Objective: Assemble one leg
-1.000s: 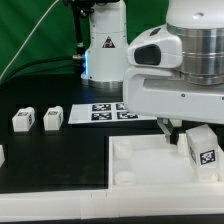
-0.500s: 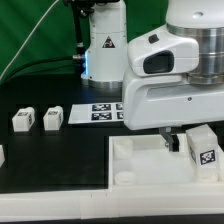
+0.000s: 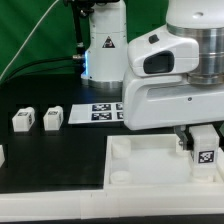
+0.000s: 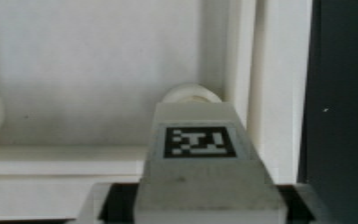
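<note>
A white robot arm (image 3: 170,70) fills the upper right of the exterior view, above a black table (image 3: 60,170). Its gripper (image 3: 197,140) is at the right edge of the frame and is closed on the leg (image 3: 206,152), a small white post whose black-and-white tag faces the camera. The held leg is on the right side of a large white tray-like part (image 3: 115,165) that takes up the lower right. The leg touches the tray. In the wrist view, dark fingers (image 4: 119,205) press on both sides of the leg (image 4: 201,150), and its tag shows clearly. Two loose legs (image 3: 22,120) (image 3: 52,118) lie side by side at the middle left. The marker board (image 3: 100,110) lies flat near the centre.
</note>
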### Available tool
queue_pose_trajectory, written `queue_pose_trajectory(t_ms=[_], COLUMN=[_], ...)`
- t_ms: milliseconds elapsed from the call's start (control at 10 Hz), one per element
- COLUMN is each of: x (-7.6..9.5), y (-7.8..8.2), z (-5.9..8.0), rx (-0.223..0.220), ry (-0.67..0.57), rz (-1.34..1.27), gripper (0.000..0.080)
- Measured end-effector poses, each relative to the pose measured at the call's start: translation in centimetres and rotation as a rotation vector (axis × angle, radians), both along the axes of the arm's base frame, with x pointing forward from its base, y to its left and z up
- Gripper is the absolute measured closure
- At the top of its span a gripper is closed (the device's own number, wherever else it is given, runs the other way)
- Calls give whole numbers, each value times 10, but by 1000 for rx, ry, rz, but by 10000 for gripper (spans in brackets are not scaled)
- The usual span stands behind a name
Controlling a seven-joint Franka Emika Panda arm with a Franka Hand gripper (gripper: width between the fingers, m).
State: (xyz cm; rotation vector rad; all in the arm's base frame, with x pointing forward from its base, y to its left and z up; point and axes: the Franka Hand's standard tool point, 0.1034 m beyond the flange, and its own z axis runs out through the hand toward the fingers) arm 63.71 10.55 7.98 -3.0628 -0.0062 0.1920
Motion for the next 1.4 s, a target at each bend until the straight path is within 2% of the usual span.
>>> queue_pose_trajectory(t_ms=[400, 1000, 1400], x=[0, -1, -2], y=[0, 5, 5], z=[0, 0, 0], rx=[-3, -92, -143], ry=[3, 43, 71], rz=[-35, -796, -1177], gripper=[505, 505, 505])
